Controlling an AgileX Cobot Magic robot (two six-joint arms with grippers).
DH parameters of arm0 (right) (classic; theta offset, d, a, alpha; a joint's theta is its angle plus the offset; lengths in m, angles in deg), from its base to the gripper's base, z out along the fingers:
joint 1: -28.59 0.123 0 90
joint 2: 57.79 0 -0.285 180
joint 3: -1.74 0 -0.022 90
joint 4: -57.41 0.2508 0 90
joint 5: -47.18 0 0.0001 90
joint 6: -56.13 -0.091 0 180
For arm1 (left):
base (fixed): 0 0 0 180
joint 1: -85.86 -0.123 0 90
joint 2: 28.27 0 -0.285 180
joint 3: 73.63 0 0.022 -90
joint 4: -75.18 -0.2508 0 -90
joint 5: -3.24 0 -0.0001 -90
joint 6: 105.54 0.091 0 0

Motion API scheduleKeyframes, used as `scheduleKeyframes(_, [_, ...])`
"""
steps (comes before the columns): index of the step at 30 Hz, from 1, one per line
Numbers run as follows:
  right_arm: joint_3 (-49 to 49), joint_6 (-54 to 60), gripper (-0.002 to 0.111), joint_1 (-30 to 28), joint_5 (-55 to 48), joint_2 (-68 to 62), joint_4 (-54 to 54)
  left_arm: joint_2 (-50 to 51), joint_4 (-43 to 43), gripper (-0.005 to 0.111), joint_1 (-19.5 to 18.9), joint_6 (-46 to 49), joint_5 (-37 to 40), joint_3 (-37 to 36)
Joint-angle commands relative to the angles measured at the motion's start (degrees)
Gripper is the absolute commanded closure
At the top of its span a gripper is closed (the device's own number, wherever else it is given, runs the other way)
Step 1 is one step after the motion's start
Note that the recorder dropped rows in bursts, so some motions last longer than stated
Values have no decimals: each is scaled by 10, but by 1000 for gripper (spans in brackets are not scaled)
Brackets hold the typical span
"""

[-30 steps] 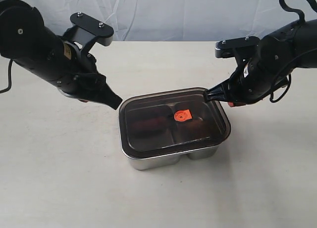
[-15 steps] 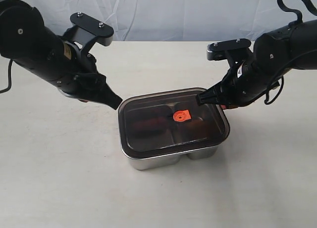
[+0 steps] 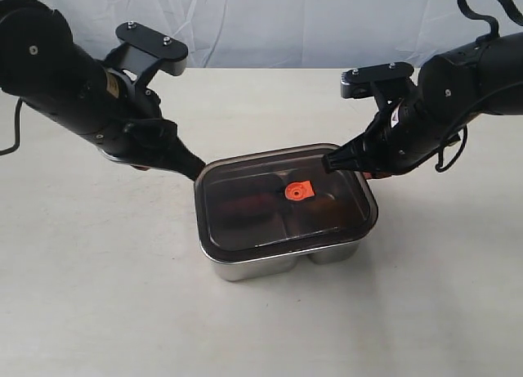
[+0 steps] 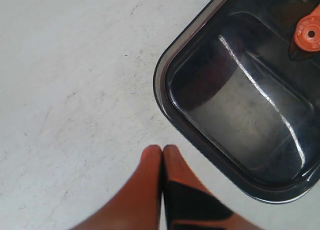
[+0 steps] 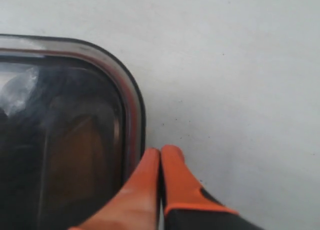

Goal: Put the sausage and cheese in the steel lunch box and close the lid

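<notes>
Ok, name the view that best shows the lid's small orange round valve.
The exterior view: the small orange round valve sits whole, unobstructed, at the centre of the dark tinted lid. The left wrist view shows it closer but cut by the picture's edge. The right wrist view shows only a lid corner, no valve.

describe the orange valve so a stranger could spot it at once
On the pale table sits a steel lunch box covered by a dark see-through lid. Near the lid's centre is the valve, the only bright orange spot on it.
</notes>
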State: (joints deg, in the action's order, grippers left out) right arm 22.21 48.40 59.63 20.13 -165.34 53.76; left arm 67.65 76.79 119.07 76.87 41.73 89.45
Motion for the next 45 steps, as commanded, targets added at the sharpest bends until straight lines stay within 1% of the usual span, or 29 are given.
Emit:
scheduleKeyframes(1, [-5, -23, 108, -3, 8, 2, -30, -5, 18, 107, 0, -2, -5, -6])
scheduleKeyframes(2, [-13, -45, 108, -3, 10, 2, -52, -5, 39, 107, 0, 14, -17, -14])
scheduleKeyframes(4, [-25, -85, 108, -3, 21, 4, -87, -2, 112, 107, 0, 80, -38, -31])
scheduleKeyframes(7, [-26, -78, 108, 1, 59, 9, -76, 13, 203, 107, 0, 164, -40, -32])
scheduleKeyframes(9, [-26, -63, 108, 5, 68, 7, -61, 20, 234, 107, 0, 194, -40, -32])
scheduleKeyframes(15, [-26, -30, 108, 14, 77, -5, -19, 41, 255, 107, 1, 208, -38, -32])
scheduleKeyframes(20, [-26, -11, 108, 23, 81, -14, -7, 59, 265, 107, 1, 213, -35, -32])
scheduleKeyframes(25, [-26, -9, 108, 23, 81, -27, -5, 66, 311, 107, 1, 256, -30, -32])
scheduleKeyframes(32, [-26, -9, 108, 23, 77, -47, -5, 75, 304, 107, 24, 264, -35, -32])
scheduleKeyframes(40, [-26, -9, 108, 23, 66, -47, -2, 143, 304, 107, 36, 264, -31, -32])
scheduleKeyframes(45, [-26, -8, 108, 26, 63, -47, 13, 152, 302, 107, 39, 264, -26, -32])
